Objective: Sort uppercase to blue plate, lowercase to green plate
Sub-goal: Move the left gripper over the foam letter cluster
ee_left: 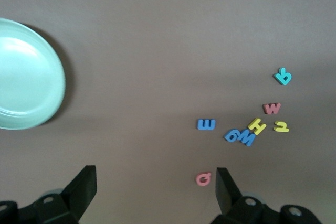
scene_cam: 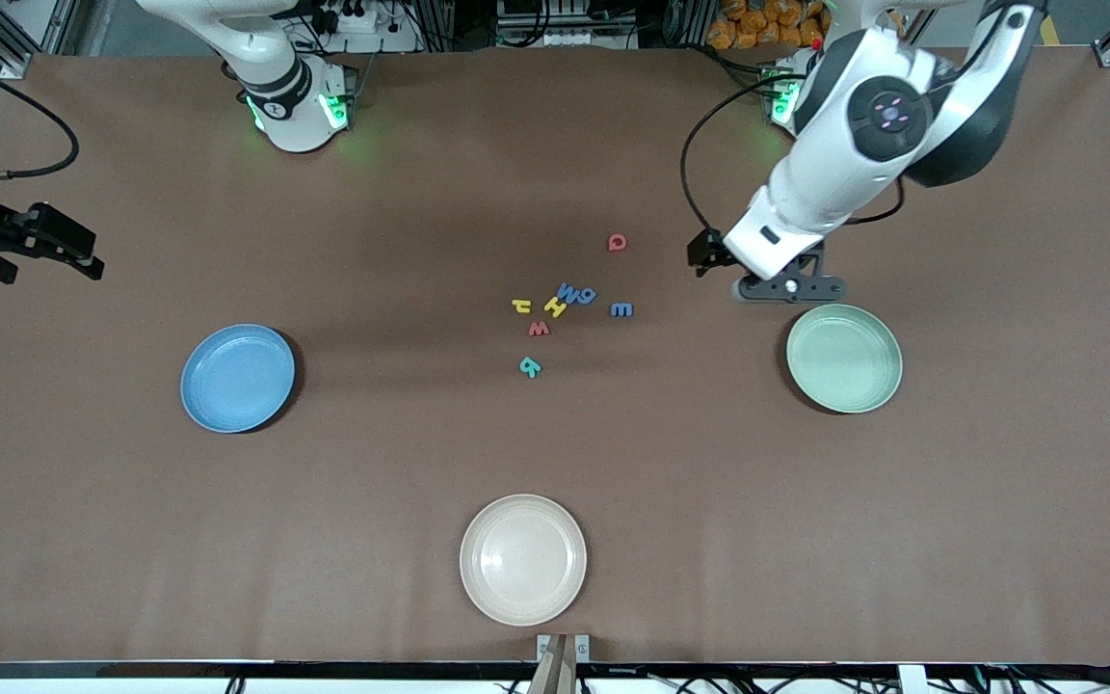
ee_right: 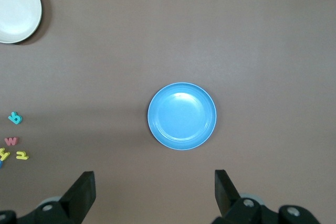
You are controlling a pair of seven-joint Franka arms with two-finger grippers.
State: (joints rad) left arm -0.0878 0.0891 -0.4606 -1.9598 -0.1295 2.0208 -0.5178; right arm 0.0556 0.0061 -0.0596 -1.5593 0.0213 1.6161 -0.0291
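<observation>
The letters lie loose mid-table: red Q point(scene_cam: 618, 242) point(ee_left: 203, 179), blue M point(scene_cam: 568, 292) point(ee_left: 245, 139) touching the blue g-shaped one point(scene_cam: 586, 296), yellow H point(scene_cam: 555, 307), yellow h point(scene_cam: 520, 306), red w point(scene_cam: 539, 329), teal R point(scene_cam: 530, 366) and blue e point(scene_cam: 621, 309) point(ee_left: 206, 124). The blue plate point(scene_cam: 237, 377) point(ee_right: 181, 116) and the green plate point(scene_cam: 844, 358) point(ee_left: 26, 74) hold nothing. My left gripper point(scene_cam: 786, 287) point(ee_left: 155, 177) hangs open over bare table between the Q and the green plate. My right gripper point(scene_cam: 64, 253) point(ee_right: 155, 179) hangs open over bare table at the right arm's end.
A cream plate point(scene_cam: 522, 559) point(ee_right: 16, 6) with nothing in it sits nearest the front camera, mid-table. The brown table top point(scene_cam: 372, 241) stretches bare between the letters and each plate.
</observation>
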